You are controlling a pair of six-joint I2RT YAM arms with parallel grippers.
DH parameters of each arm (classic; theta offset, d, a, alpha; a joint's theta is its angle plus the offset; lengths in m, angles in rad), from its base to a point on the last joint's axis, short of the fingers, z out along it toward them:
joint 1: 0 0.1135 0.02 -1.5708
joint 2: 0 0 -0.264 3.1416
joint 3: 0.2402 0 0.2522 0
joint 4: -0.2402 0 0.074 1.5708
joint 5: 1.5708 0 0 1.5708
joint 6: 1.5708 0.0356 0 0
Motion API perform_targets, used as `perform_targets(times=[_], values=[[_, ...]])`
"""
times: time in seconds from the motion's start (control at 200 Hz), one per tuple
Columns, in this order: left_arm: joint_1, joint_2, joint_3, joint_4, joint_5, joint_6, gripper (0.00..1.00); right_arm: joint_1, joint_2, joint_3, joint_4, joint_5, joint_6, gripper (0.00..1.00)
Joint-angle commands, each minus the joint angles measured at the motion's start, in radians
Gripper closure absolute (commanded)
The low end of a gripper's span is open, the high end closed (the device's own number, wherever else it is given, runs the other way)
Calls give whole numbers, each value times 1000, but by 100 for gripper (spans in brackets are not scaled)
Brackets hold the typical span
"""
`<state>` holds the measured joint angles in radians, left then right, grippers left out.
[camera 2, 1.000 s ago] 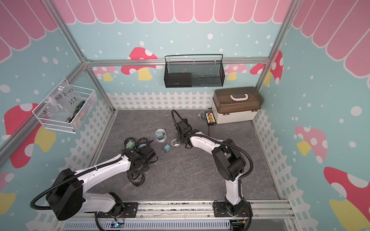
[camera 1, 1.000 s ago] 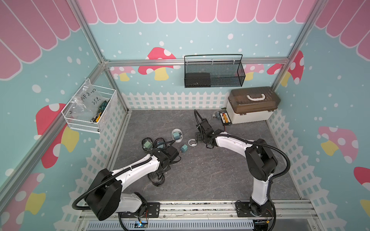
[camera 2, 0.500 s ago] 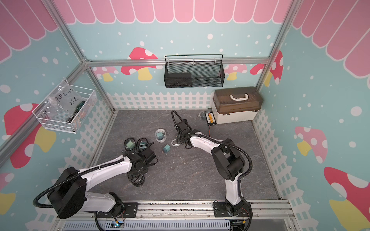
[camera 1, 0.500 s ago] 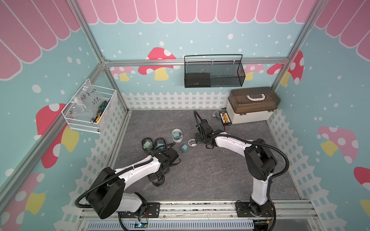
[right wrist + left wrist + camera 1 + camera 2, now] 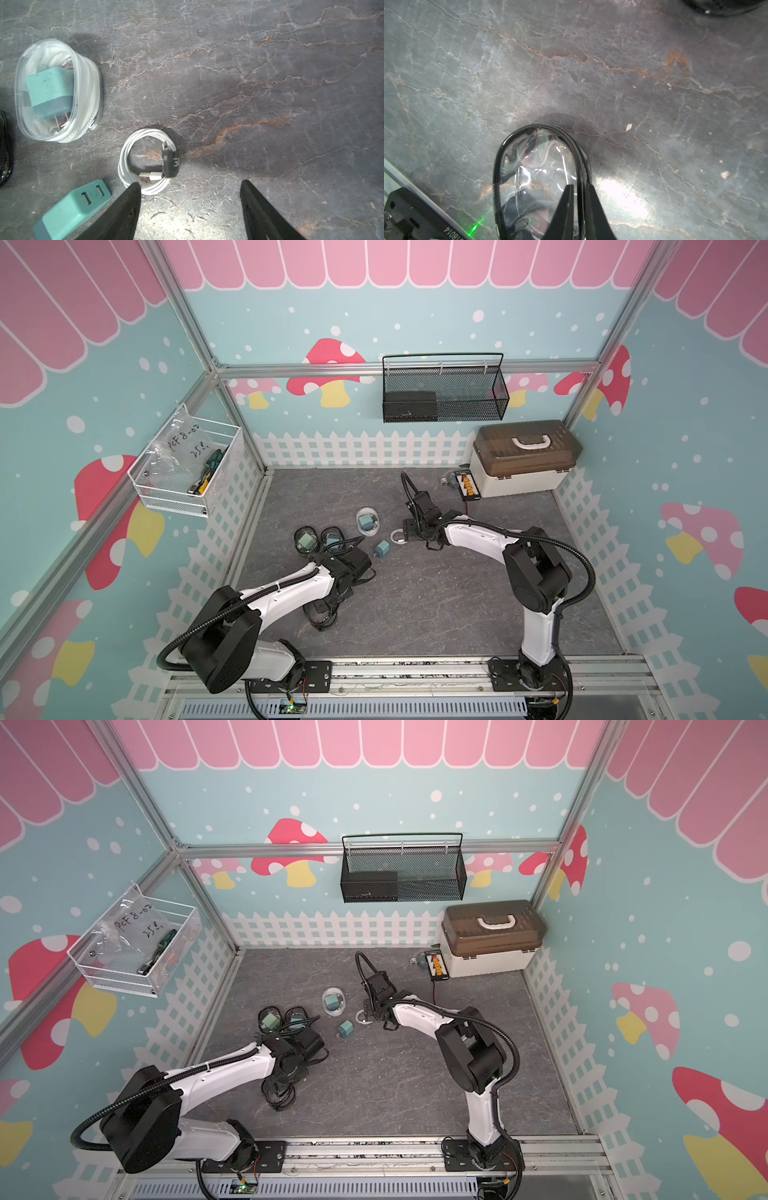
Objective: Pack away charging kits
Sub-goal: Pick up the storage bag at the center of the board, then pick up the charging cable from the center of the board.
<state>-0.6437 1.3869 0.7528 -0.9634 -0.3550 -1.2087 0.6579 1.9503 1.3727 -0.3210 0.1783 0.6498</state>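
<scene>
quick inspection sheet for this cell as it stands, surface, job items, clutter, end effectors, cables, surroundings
surface: grey stone-look mat, a few pale crumbs.
job's things: clear pouch holding a teal charger and cable; loose teal charger; coiled white cable, loose; two filled black-rimmed pouches; empty black-rimmed pouch.
clutter: connector board beside the brown-lidded box.
end effectors: left end effector shut on the empty pouch's rim; right end effector open at the coiled cable.
cables: black arm hose looping free; no snag seen.
surroundings: black mesh basket and white wire basket on the walls.
</scene>
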Motion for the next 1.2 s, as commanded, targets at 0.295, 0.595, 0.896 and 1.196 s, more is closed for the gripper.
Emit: perform_targets(times=[0.295, 0.595, 0.896, 1.196], values=[[-18, -182, 10, -30, -46, 13, 100, -2, 86, 60, -25, -34, 39, 33], [-25, -428, 3, -13, -69, 139, 100, 1, 258, 264, -204, 61, 18, 47], [-57, -527, 18, 131, -17, 295, 100, 3, 255, 236, -203, 72, 21, 92], [-252, -301, 100, 472, -53, 410, 100, -6, -271, -239, -62, 84, 13, 100]])
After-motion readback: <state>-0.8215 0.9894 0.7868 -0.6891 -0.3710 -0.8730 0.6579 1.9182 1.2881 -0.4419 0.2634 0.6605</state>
